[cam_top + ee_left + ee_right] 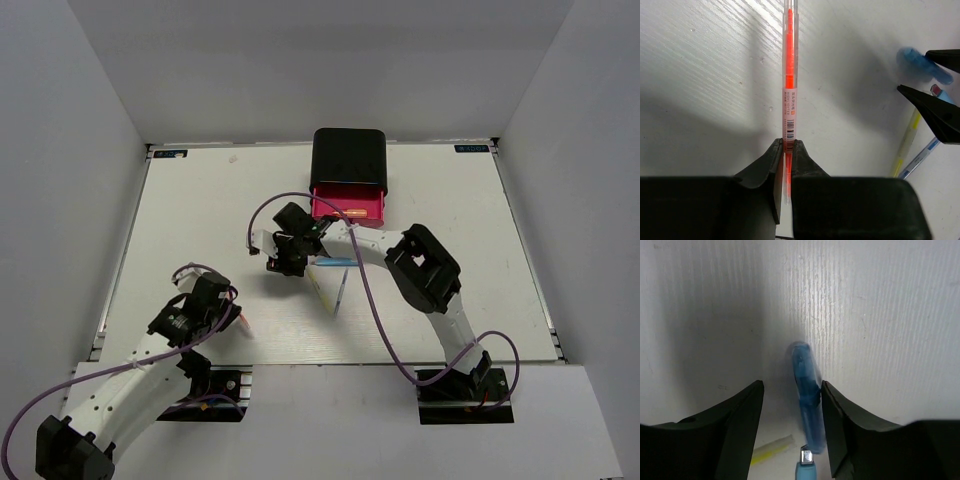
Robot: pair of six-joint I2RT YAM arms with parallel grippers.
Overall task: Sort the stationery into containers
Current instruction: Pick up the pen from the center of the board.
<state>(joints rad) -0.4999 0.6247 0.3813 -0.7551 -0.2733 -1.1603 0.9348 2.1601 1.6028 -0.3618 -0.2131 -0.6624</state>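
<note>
My left gripper is shut on the near end of a thin red-orange pen, which points away over the white table; both show in the top view, gripper and pen, at the front left. My right gripper is open and straddles a light blue marker that lies against its right finger. It sits mid-table in the top view. A second light blue pen, a yellow stick and a blue-grey stick lie beside it. The black cabinet stands at the back with a pink drawer pulled open.
In the left wrist view the right gripper's fingers are around the blue marker, with the yellow stick and the blue-grey stick below them. Grey walls surround the table on three sides.
</note>
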